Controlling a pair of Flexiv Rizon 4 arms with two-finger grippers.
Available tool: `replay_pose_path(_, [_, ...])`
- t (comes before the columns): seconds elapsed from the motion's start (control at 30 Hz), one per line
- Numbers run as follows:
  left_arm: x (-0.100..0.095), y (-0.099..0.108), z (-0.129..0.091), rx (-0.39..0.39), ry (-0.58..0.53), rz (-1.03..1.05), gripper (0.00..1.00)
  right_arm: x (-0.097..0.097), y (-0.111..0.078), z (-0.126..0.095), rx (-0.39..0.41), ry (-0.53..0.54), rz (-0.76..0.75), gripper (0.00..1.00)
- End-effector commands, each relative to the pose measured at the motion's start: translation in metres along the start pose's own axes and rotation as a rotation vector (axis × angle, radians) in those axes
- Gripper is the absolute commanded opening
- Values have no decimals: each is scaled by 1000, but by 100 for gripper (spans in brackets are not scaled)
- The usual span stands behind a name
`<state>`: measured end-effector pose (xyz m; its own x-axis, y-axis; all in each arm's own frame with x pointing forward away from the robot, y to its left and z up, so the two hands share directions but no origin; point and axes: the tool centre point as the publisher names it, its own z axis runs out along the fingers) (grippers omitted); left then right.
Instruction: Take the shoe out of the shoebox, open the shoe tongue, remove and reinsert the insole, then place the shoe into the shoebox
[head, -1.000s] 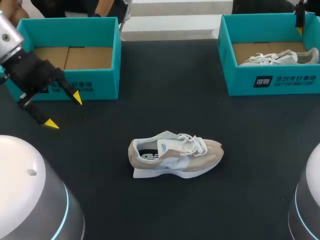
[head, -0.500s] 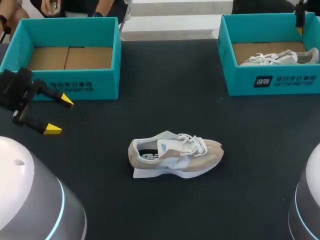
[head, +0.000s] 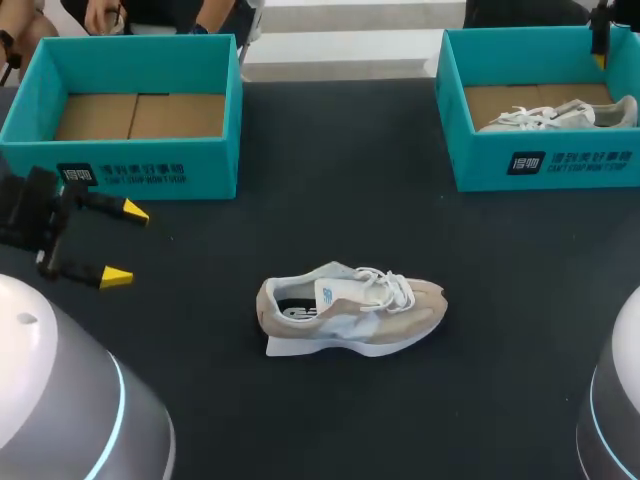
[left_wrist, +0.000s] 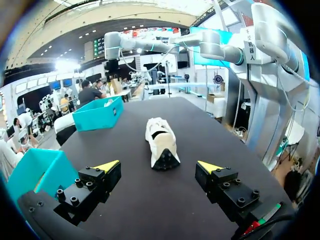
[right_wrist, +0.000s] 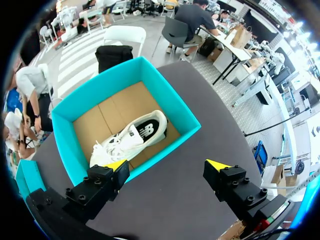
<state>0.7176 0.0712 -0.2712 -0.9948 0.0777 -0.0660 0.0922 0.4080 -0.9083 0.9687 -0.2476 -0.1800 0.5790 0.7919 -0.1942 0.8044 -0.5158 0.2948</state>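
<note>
I see soft, even overhead light in head view; dark counter (head: 330, 170) matte, no glare. Shoe (head: 350, 308) throws only faint shadow along sole. Left wrist view: bright flare far ahead of left jaws, pale sheen on counter. Right wrist view: soft shade along shoebox (right_wrist: 65, 130) inner walls, ahead of right jaws.
</note>
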Motion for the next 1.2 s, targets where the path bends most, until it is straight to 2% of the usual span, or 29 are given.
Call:
replay_pose_path(0.03, [11,26,15,101,-48,-20,100,-1,-1,0,-1,2,0,100])
replay_pose_path(0.4, [21,74,30,140,-56,-66,100,-1,-1,0,-1,2,0,100])
replay_pose_path(0.5, [23,84,34,110,-75,-51,100,-1,-1,0,-1,2,0,100])
replay_pose_path(1.2, [24,85,34,97,-82,-53,100,-1,-1,0,-1,2,0,100])
